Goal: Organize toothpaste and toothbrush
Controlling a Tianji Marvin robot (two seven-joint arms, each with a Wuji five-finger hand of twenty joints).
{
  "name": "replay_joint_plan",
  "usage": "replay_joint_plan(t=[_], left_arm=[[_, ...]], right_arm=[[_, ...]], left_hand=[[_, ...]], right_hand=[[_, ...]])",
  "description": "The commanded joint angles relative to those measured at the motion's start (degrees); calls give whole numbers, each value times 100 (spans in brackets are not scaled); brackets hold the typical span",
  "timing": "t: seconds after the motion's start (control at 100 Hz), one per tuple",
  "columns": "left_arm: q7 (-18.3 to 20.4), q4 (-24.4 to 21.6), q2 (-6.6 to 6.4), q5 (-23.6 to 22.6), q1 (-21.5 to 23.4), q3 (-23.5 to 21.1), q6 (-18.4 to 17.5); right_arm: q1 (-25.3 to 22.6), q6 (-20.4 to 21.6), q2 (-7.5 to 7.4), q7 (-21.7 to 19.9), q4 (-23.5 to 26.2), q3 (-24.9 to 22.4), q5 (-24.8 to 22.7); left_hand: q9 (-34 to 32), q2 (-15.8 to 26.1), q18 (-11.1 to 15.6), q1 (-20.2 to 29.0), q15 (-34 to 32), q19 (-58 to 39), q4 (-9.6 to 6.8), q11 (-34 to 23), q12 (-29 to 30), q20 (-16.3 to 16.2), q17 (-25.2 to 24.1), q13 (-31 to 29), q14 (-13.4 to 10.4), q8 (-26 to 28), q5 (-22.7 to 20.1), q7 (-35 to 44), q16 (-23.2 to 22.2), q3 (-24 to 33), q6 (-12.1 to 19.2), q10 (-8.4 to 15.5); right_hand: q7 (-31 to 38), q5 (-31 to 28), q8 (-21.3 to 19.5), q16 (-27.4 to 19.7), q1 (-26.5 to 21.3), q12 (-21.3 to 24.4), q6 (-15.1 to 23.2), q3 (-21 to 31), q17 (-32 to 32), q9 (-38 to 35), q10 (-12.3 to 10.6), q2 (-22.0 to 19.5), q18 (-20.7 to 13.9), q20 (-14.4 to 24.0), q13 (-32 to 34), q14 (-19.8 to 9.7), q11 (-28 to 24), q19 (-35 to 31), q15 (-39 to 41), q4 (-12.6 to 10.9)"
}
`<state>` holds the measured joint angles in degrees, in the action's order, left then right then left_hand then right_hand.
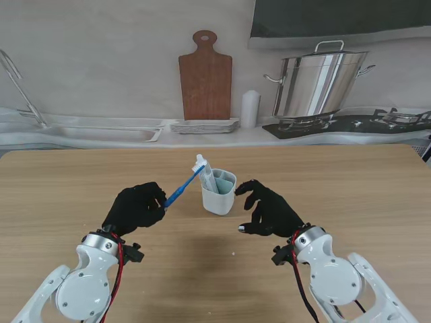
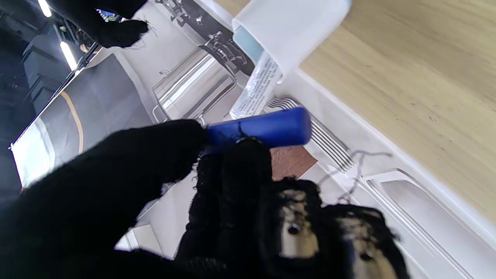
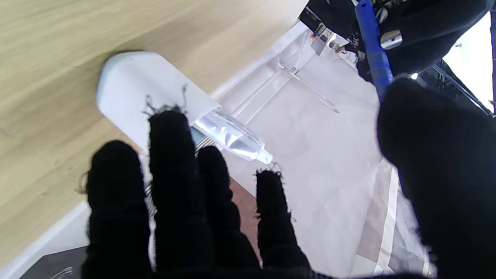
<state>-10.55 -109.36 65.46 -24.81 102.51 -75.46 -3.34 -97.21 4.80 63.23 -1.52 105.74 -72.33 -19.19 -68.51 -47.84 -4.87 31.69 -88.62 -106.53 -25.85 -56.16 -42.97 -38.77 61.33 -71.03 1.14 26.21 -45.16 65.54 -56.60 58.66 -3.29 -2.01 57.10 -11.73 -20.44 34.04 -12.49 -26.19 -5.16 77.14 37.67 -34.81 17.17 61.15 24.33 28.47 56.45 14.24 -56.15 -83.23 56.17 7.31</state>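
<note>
My left robot hand (image 1: 137, 206) grips the blue toothbrush (image 1: 183, 188), head tilted over the white holder (image 1: 218, 192) mid-bench, beside the toothpaste tube (image 1: 207, 176); I should upend it into the free compartment; my right robot hand (image 1: 268, 208) waits unclenched, holding nothing, beside the holder.

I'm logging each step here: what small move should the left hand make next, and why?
Probably tip the toothbrush upright and lower it into the cup. The left hand holds it slanted, head near the rim beside the toothpaste, not yet inside.
</note>
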Motion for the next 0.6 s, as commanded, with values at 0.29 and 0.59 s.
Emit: replay_joint_plan(t=[0.29,0.59], left_arm=[[-65,-117,93,93,123,181,-381],[-138,-143,92,46,181,345,-640]], right_arm=[[534,-319,188,224,-83,660,2],[897,-634,259,375,-241,1079,-34]], left_hand=[[-320,155,242,408,-292,-1345,-251,-55,-183,-7,155,-157,-48,74,-102,251,-30,390,291,-536],[-301,162,242,415,-292,-1345,-214,-57,-198,-9,155,-157,-48,88,-98,244,-30,392,282,-551]], right_hand=[[228,362,-31,139,-359,-227,-254,288,45,535,328,236,-207,-17,-49,-317,-455,-229,475,219],[350,645,-5,153,-421,-356,-422,204,-59,729,405,37,-255,57,-151,-325,-737,-346,765,151]])
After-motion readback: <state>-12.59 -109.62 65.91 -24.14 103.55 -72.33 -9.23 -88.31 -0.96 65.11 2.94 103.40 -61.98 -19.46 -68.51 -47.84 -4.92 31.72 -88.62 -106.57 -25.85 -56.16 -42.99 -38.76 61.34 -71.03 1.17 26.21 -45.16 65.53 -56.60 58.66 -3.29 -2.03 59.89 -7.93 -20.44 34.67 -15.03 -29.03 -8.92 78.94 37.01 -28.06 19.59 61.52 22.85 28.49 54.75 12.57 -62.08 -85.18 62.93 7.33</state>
